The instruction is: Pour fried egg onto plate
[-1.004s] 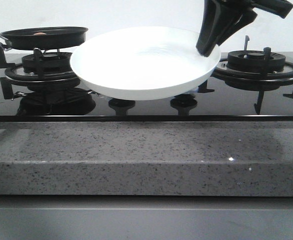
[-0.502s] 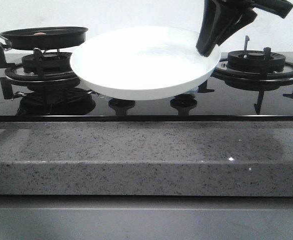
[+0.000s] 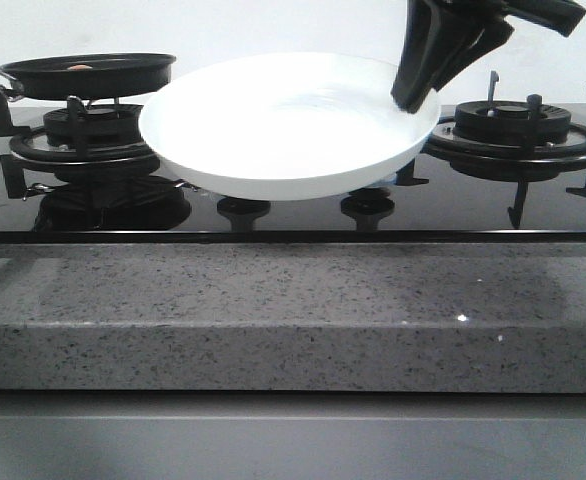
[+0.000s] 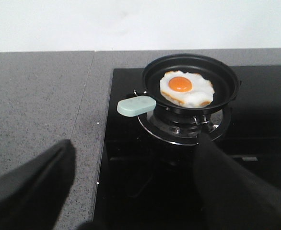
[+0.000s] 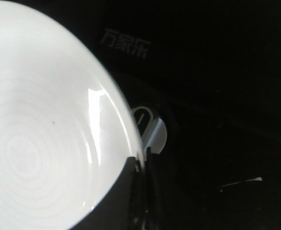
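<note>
The fried egg [image 4: 185, 89] lies in the black pan [image 4: 227, 81] on a burner [image 4: 181, 129].

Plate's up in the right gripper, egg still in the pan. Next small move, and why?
Probably close the left gripper on the pan's pale handle: its fingers are open and short of it, the fried egg lies in the frying pan, and the plate is empty.

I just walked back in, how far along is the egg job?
Done: the right pincer has the plate gripped by its rim and lifted above the stove. In hand: the open left pincer faces the pan, not touching it. Left: grasping the pan and tipping the fried egg onto the plate.
</note>
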Robot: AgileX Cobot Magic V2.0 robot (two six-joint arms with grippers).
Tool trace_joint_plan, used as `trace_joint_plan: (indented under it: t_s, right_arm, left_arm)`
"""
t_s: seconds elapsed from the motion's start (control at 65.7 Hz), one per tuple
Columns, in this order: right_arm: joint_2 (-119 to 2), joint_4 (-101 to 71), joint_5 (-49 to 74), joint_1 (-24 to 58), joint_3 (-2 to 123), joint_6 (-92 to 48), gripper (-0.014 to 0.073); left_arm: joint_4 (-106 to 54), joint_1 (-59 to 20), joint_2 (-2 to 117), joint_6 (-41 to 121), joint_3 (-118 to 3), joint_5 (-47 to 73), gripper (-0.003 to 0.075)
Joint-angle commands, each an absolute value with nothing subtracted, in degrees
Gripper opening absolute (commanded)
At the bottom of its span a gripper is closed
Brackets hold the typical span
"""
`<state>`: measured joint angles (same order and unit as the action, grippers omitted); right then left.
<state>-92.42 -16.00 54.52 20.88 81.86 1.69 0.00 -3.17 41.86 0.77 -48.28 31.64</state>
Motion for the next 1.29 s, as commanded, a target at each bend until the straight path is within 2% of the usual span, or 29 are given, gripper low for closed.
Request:
trace_joint_plan:
  t_s: [0.0, 0.137, 0.274, 0.624, 0.989, 1.278]
  right_arm:
    - [-89.7, -16.7, 52.0, 20.9, 83.1, 1.0, -0.0067]
    - [-89.7, -16.7, 52.0, 20.9, 83.1, 1.0, -0.0067]
    - [-89.7, -16.7, 52.0, 20.9, 83.1, 1.0, -0.0067]
    - [-89.7, -16.7, 52.0, 20.9, 83.1, 1.0, -0.0067]
    - [-89.7, -16.7, 52.0, 20.9, 83.1, 1.0, -0.0067]
    - [-89.7, -16.7, 52.0, 20.9, 83.1, 1.0, -0.0067]
  left_arm:
    - [-0.7, -3.2, 45.3, 0.6, -51.9, 29.4, 0.0591]
    - [-1.0, -2.6, 52.3, -1.1, -57.1, 35.4, 0.0589]
    - [-9.7, 2.3, 60.9, -0.7, -63.8, 41.1, 0.0589]
    - [-51.0, 16.1, 76.3, 15.8, -68.9, 44.1, 0.0589]
    - [-74.2, 18.6, 89.6, 22.8, -69.0, 49.1, 0.0589]
    - [-86.1, 18.6, 94.2, 27.2, -69.0, 54.6, 0.0589]
